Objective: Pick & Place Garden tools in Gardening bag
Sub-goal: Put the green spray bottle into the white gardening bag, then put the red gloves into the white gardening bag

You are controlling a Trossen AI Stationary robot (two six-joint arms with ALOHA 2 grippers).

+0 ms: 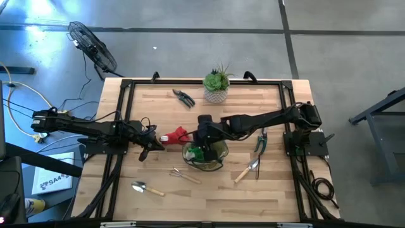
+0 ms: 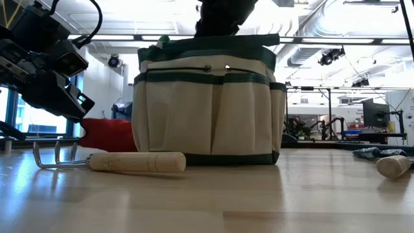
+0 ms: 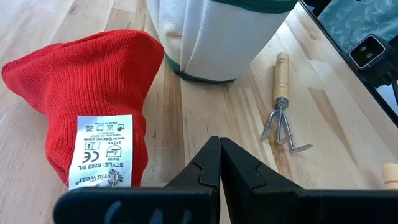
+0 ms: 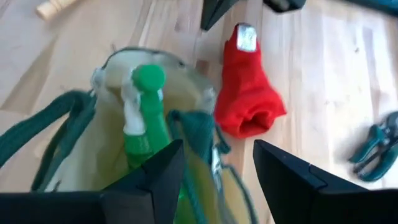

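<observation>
The tan gardening bag [image 1: 205, 155] with green trim stands mid-table; it also shows in the low view [image 2: 210, 103]. A green spray bottle [image 4: 144, 118] stands inside it. My right gripper [image 4: 217, 171] is open just above the bag's mouth, beside a green bag handle [image 4: 198, 130]. A red glove [image 1: 175, 135] lies flat on the table just left of the bag. My left gripper [image 3: 221, 158] is shut and empty, near the glove's labelled cuff [image 3: 102, 152], clear of the table in the low view [image 2: 45, 65].
A wooden-handled hand rake [image 1: 184, 175] and two trowels [image 1: 146, 187] [image 1: 246, 170] lie near the front edge. A green-handled pruner [image 1: 260, 140] lies right of the bag. Dark shears [image 1: 183, 97] and a potted succulent [image 1: 216, 85] are at the far edge.
</observation>
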